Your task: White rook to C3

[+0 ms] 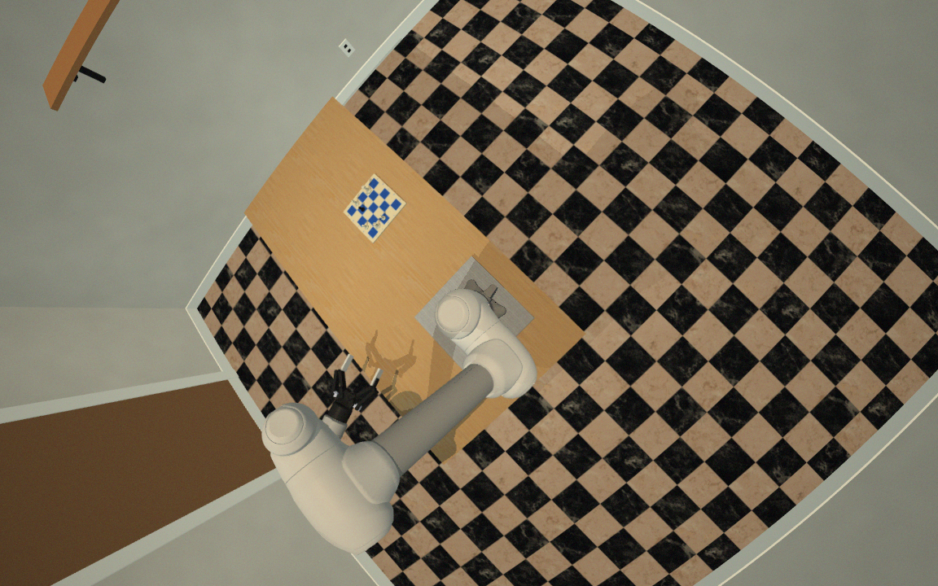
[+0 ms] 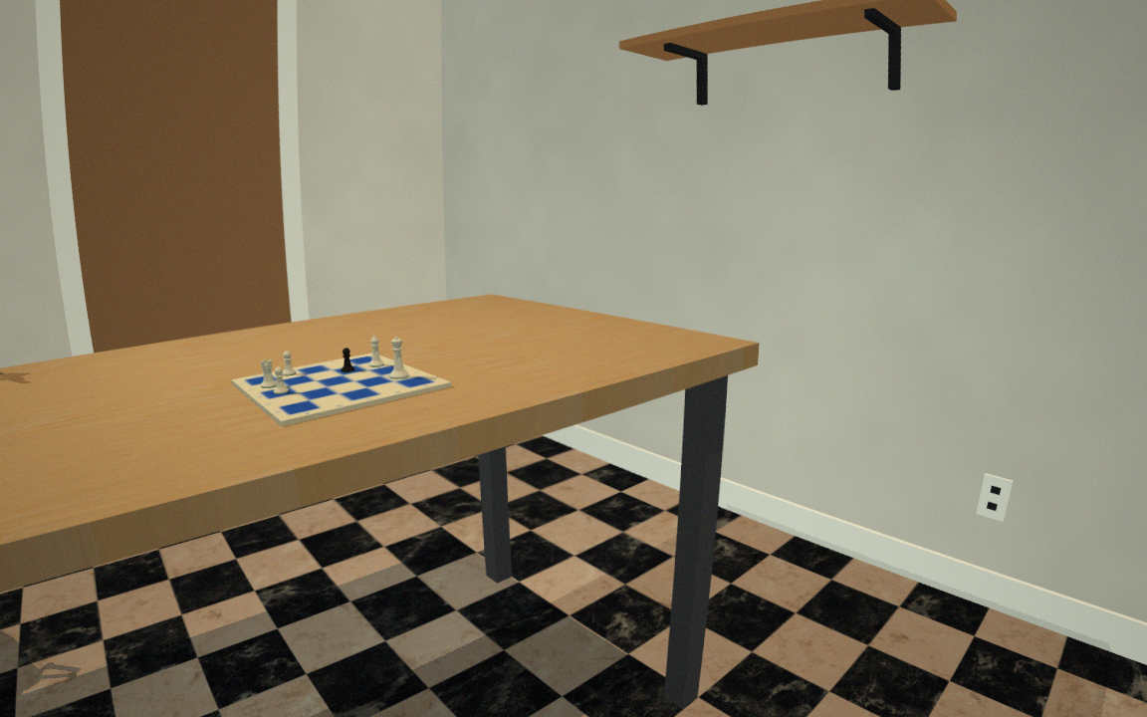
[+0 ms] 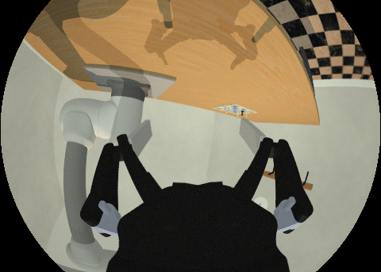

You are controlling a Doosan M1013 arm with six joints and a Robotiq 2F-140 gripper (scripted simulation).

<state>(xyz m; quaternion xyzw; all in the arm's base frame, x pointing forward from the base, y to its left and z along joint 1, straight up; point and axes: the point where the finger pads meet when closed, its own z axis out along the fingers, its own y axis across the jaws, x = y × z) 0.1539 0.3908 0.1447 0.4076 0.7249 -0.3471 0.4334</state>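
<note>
Tool [image 1: 360, 369] fingers spread wide, nothing between them; hangs over tabletop [image 1: 326, 291] edge near arm base plate [image 1: 519, 318], well apart from chessboard [image 2: 293, 415]. White rook [image 2: 267, 372] upright on board's left corner region, just beside two white pawns. Black pawn [image 2: 346, 358] mid-board. Square labels unreadable.

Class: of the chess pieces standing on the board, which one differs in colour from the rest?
The black pawn, standing between the two groups of white pieces; every other piece is white.
</note>
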